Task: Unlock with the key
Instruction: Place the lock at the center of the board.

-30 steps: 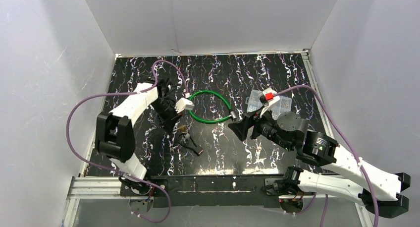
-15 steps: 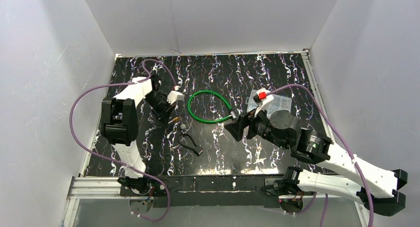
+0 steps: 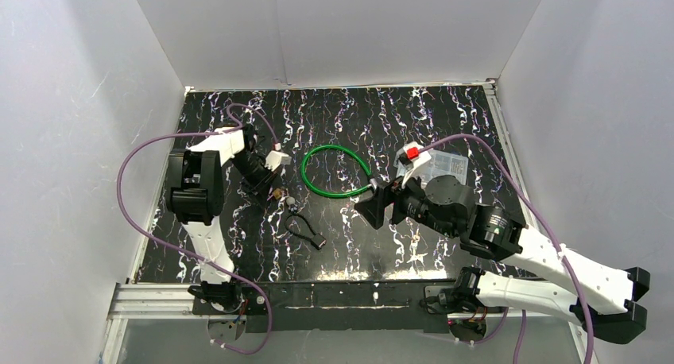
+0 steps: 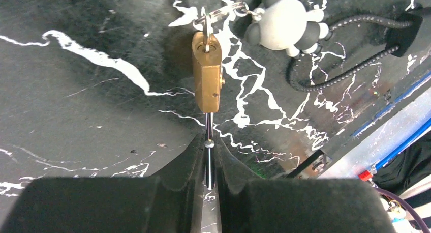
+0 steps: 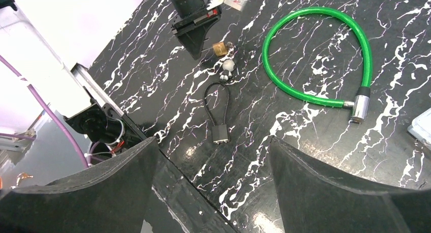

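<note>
Near edge: an aluminium rail runs along the front of the black, white-veined table, with both arm bases on it.
Right gripper: hangs over the middle of the table, right of centre, tipped towards the left side. Its fingers are spread as wide as can be, with nothing between them.
Black cable lock: lies flat on the table just in from the rail, a small block with a thin black loop. Only the figurine touches it.
Grey figurine: a small round-limbed charm lying just beyond the black loop, hooked to a key ring.
Key: sits in the keyhole at the end of the padlock body that faces away from the left gripper, with the ring through its head.
Brass padlock: left of centre, at the tip of the left gripper and close beside the figurine. I cannot tell whether it rests on the table or is held just clear of it.
Left gripper: angled down at the padlock, its fingers pinched narrow on the thin metal shackle sticking out of the brass body.
Green cable lock: an open loop on the table further back, between the two arms. Its metal end points towards the right gripper.
Clear box: on the table to the right, partly hidden behind the right arm.
Walls: plain white, closing in the back and both sides.
</note>
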You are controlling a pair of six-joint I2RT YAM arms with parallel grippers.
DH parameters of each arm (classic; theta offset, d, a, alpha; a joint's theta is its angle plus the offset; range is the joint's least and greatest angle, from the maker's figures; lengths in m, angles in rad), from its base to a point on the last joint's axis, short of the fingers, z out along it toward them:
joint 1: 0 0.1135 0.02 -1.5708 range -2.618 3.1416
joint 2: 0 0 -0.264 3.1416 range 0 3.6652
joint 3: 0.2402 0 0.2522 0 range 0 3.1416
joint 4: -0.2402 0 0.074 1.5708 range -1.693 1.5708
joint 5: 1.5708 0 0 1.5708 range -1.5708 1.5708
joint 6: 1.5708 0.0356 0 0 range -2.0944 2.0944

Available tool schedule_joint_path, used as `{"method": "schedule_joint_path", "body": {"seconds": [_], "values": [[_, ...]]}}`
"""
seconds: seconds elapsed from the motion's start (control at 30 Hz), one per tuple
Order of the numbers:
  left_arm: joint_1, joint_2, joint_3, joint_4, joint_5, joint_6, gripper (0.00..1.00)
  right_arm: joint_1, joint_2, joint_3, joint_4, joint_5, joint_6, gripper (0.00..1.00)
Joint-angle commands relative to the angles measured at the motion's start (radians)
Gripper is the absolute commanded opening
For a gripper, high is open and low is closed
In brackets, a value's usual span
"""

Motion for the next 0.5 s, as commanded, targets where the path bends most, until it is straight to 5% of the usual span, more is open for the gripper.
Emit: {"method": "schedule_joint_path", "body": {"seconds": [0.0, 0.2, 0.27, 0.3, 0.33, 0.47], "values": [[0.019, -0.005, 0.006, 0.026, -0.052, -0.044, 0.09, -0.005, 0.010, -0.003, 0.045, -0.021, 0.018, 0.86], [0.038, 0.011, 0.010, 0.035, -0.113, -0.058, 0.13, -0.003, 0.048, -0.021, 0.013, -0.049, 0.037, 0.87], [0.041, 0.005, -0.001, 0.044, -0.128, -0.051, 0.30, -0.002, 0.059, -0.029, 0.013, -0.058, 0.049, 0.87], [0.043, -0.002, -0.007, 0.049, -0.130, -0.053, 0.54, -0.001, 0.063, -0.034, 0.013, -0.059, 0.053, 0.88], [0.047, -0.008, -0.006, 0.046, -0.127, -0.052, 0.92, 0.000, 0.067, -0.035, 0.011, -0.058, 0.054, 0.88], [0.055, -0.085, 0.019, 0.014, -0.106, -0.036, 0.98, 0.004, 0.081, -0.035, -0.010, -0.038, 0.056, 0.88]]}}
